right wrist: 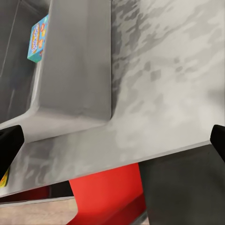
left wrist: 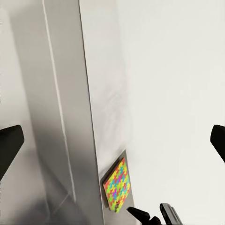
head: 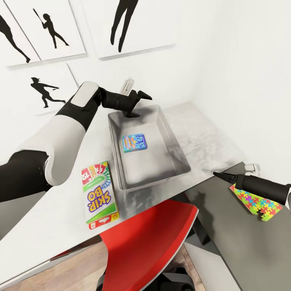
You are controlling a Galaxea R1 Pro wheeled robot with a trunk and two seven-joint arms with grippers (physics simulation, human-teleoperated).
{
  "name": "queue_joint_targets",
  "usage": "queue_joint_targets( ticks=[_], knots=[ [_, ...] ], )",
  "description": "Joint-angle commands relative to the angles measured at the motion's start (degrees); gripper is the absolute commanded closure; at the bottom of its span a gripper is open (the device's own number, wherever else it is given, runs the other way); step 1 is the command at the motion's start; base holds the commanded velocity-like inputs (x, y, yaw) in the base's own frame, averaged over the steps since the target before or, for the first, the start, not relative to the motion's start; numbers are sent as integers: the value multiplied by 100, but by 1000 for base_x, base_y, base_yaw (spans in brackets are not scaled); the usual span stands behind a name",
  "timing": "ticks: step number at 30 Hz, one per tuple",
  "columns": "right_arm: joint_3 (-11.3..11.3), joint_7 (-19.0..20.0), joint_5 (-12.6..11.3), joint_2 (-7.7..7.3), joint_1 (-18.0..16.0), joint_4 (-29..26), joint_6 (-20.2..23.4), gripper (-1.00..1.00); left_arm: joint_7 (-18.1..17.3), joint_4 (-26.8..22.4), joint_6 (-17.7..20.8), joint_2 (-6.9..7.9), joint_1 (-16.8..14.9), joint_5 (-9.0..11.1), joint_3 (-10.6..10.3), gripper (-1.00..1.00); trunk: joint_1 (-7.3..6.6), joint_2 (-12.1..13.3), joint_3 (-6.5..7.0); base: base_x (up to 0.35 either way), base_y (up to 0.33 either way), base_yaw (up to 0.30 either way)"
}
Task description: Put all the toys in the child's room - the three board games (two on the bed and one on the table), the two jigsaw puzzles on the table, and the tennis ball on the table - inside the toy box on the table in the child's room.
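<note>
On the long pale grey desk (head: 210, 133) stands the shallow light grey rectangular toy box (head: 178, 155), and flat on its floor lies the small blue cartoon board game (head: 134, 143). Just beside the bin's near left corner, still on the desk, lies the green, white and red card box (head: 98, 193). A thin multicoloured jigsaw square (head: 254, 202) rests on the darker grey wing (head: 242, 242), near the right gripper (head: 222, 176). A glossy red chair (head: 149, 246) is tucked under the desk edge.

The left gripper (head: 135, 103) hangs over the bin's far end with its jaws spread wide and nothing between them. The right gripper, in its wrist view, also stands wide and empty.

As I judge it, the thin puzzle is the risky piece: lying flat, it gives the fingers little edge, and a push could slide it towards the wing's rim or break its interlocking pieces apart. The left forearm (head: 117, 99) sits close above the bin wall, so a careless sweep might nudge the bin. The chair back could foul a low reach.

Readable writing: "SKIP-BO" on the card box, upside down to the head camera, with "12" on a printed card. The blue box's lettering is too small to read.
</note>
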Motion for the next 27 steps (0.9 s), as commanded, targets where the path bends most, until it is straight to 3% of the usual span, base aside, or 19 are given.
queue_joint_targets(
  ticks=[1, 16, 27],
  knots=[
    [-5, 36, 23, -1, -4, -1, 19, -100, 52, -4, 4, 2, -3, 63, -19, -100, 3, -9, -7, 0, 0, 0],
    [-18, 37, 37, -4, -3, 0, 19, -100, 23, -49, 4, -15, 182, 48, -95, -100, 3, -9, -7, -9, 0, 0],
    [-23, 38, 37, -23, -3, -3, 19, -100, -14, -115, 4, -27, 173, 59, -200, -100, 3, -9, -7, -207, 0, 0]
  ],
)
